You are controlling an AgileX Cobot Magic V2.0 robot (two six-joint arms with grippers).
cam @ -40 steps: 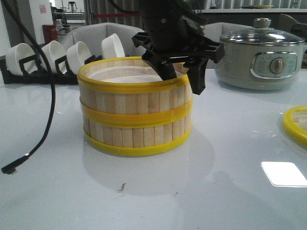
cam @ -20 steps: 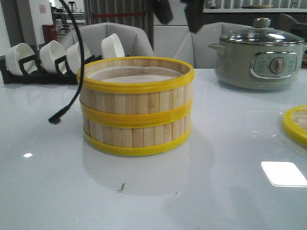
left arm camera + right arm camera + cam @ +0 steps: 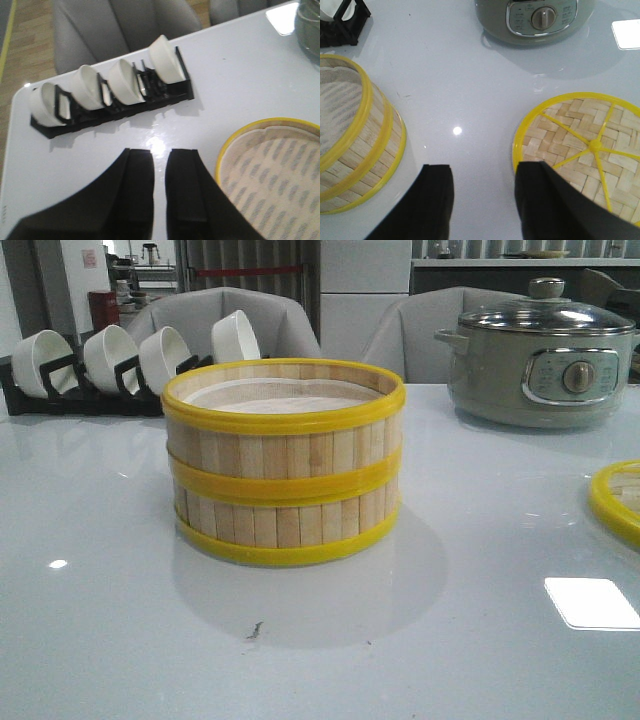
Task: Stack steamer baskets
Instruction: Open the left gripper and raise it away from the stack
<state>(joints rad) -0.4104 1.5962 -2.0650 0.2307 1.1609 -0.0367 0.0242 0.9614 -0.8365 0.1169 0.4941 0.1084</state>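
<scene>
Two steamer baskets (image 3: 285, 460) stand stacked in the middle of the table, pale slats with yellow rims, and a cloth liner lies in the top one. The woven lid (image 3: 615, 502) lies flat at the right edge of the table. No gripper shows in the front view. My left gripper (image 3: 160, 152) hangs high over the table beside the top basket's rim (image 3: 222, 155). Its fingers stand a narrow gap apart with nothing between them. My right gripper (image 3: 484, 167) is wide open above bare table, between the stacked baskets (image 3: 355, 150) and the lid (image 3: 585, 145).
A black rack of white bowls (image 3: 120, 360) stands at the back left, also seen from the left wrist as the rack (image 3: 115, 90). A grey-green electric pot (image 3: 545, 355) with a glass lid sits at the back right. Grey chairs stand behind the table.
The right arm, which stood open at the top basket's rim, has lifted up and out of the front view with its cable. The stacked baskets have not moved.
</scene>
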